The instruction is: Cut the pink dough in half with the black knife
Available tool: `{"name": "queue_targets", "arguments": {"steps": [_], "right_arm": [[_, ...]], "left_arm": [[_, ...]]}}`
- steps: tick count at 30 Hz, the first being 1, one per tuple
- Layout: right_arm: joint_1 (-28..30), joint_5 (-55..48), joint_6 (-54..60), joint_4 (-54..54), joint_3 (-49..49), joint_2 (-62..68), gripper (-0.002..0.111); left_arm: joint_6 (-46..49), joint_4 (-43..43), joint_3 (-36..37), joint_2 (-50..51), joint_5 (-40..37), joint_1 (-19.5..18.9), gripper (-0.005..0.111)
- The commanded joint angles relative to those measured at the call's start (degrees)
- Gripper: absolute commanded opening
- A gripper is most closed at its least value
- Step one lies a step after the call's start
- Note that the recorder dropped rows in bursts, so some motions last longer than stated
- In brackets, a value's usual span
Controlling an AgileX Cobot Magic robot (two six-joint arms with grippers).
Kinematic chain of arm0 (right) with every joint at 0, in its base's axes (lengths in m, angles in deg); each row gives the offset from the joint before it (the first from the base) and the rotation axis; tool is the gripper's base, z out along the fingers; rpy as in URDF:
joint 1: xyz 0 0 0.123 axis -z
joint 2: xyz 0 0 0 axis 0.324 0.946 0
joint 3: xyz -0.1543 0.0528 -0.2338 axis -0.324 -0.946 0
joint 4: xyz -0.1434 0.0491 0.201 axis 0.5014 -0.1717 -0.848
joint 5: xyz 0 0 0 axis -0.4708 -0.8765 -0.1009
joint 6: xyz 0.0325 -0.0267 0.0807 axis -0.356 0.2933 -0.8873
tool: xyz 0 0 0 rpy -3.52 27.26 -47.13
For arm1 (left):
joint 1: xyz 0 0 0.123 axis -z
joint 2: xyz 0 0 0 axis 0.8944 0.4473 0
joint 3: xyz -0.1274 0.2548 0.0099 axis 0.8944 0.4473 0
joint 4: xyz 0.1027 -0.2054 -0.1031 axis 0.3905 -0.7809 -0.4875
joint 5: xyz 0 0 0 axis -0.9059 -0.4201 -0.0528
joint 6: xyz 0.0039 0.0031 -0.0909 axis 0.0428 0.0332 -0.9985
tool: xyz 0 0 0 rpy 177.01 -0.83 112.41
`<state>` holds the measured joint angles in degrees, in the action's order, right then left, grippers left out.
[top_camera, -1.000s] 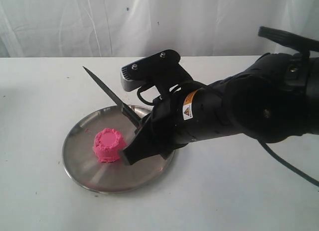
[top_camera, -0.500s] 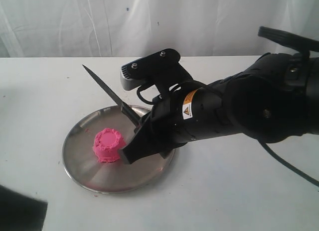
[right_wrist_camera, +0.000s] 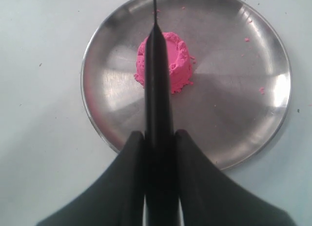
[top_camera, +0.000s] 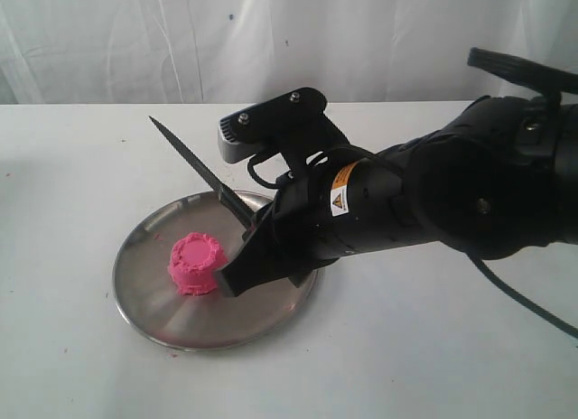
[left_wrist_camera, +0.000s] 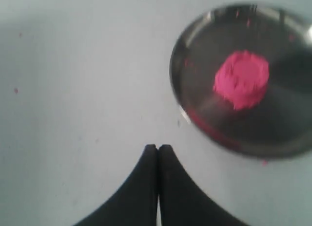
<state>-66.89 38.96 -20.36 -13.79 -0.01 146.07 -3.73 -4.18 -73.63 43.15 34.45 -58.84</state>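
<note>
Nearest the camera, the lower left corner of the exterior view shows only bare white table (top_camera: pixel 54 383). The dark shape that filled that corner half a second ago is gone. A second ago it was not there either.

Above that, left of centre, the round steel plate (top_camera: pixel 149 302) lies flat on the table, in the same spot as before. The pink dough (top_camera: pixel 196 264) sits on it as one whole dome, uncut, a little left of the plate's middle. It has not moved.

The right gripper (top_camera: pixel 237 273) hangs just right of the dough, its fingertips well above the plate. They do not touch the dough. Its fingers are clamped on the handle of the black knife (top_camera: pixel 194 166), as they were in both earlier frames. The blade slants up toward the upper left, tip high over the plate's far rim and clear of the dough. Arm and knife show no shift.

In the right wrist view, the knife (right_wrist_camera: pixel 157 89) runs straight across the dough (right_wrist_camera: pixel 179 65).

In the left wrist view, the left gripper (left_wrist_camera: pixel 157 149) has its fingers pressed together on nothing, over bare table. The plate (left_wrist_camera: pixel 278 128) and dough (left_wrist_camera: pixel 242 79) lie at upper right.
</note>
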Motion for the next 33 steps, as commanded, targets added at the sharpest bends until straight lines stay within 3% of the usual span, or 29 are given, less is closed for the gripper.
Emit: {"name": "queue_targets", "arguments": {"steps": [1,5,12,15,19,26,33], "right_arm": [[0.02,0.79,-0.33,-0.15,-0.29,-0.51,0.000],[0.02,0.58,-0.33,-0.15,-0.29,-0.51,0.000],[0.02,-0.23,0.94,-0.04,-0.29,-0.51,0.000],[0.02,-0.82,2.14,-0.04,-0.29,-0.51,0.000],[0.02,-2.27,5.07,-0.04,0.33,-0.51,0.000],[0.02,-11.31,7.07,-0.04,5.84,2.08,0.000],[0.02,-16.32,10.54,-3.32,10.72,3.04,0.000]], "left_arm": [[3.70,-8.43,-0.05,-0.24,8.07,0.17,0.000],[20.32,-22.00,-0.05,0.43,6.09,0.17,0.000],[63.29,-63.26,-0.05,5.51,2.00,0.17,0.000],[72.94,-75.21,-0.05,8.28,2.43,0.17,0.000],[83.04,-84.68,-0.05,12.27,2.02,0.17,0.004],[95.89,-93.98,-0.13,18.21,2.74,0.17,0.036],[107.89,-99.23,-2.61,20.73,2.07,0.17,0.036]]}}
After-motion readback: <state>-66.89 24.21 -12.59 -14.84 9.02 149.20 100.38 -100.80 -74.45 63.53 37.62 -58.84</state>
